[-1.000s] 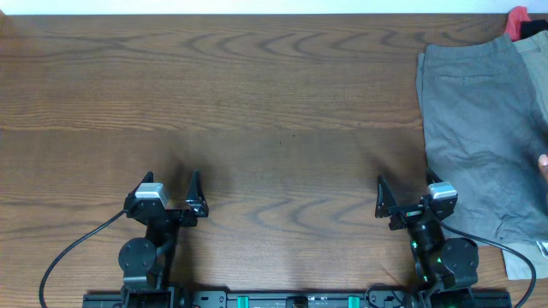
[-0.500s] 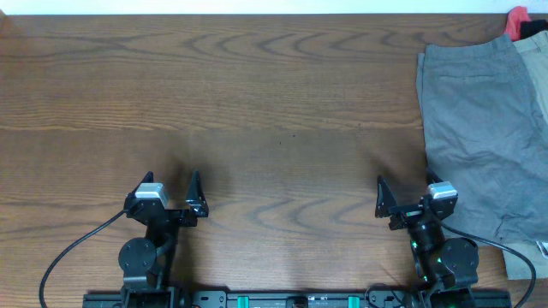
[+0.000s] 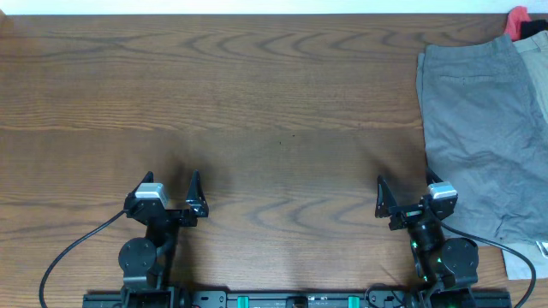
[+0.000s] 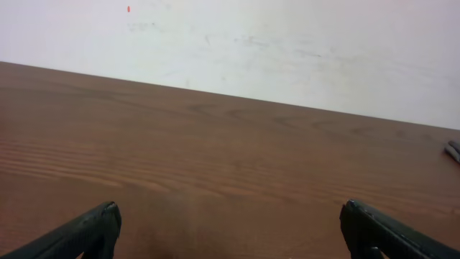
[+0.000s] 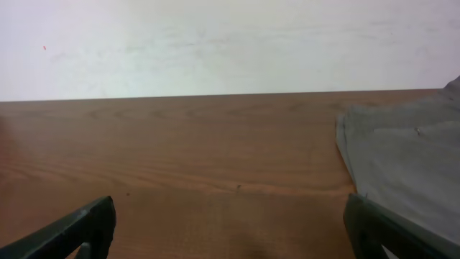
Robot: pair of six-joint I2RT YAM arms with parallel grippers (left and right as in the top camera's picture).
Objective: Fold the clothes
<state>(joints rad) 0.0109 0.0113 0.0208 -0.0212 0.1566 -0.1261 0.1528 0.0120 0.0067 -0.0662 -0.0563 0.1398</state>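
The gray cotton shorts [image 3: 479, 137] lie flat at the 3 o'clock side of the brown wooden table [image 3: 274, 94]. They rest on a beige garment [image 3: 536, 73], and a red piece [image 3: 517, 19] shows at 1 o'clock. The left gripper [image 3: 171, 183], at 7 o'clock, is spread wide and holds nothing. The right gripper [image 3: 406, 185], at 5 o'clock, is also released, just beside the shorts' edge without touching it.

Even, soft room light; faint shadows on the desk [image 3: 274, 103]; both wrist views slightly soft, no glare.
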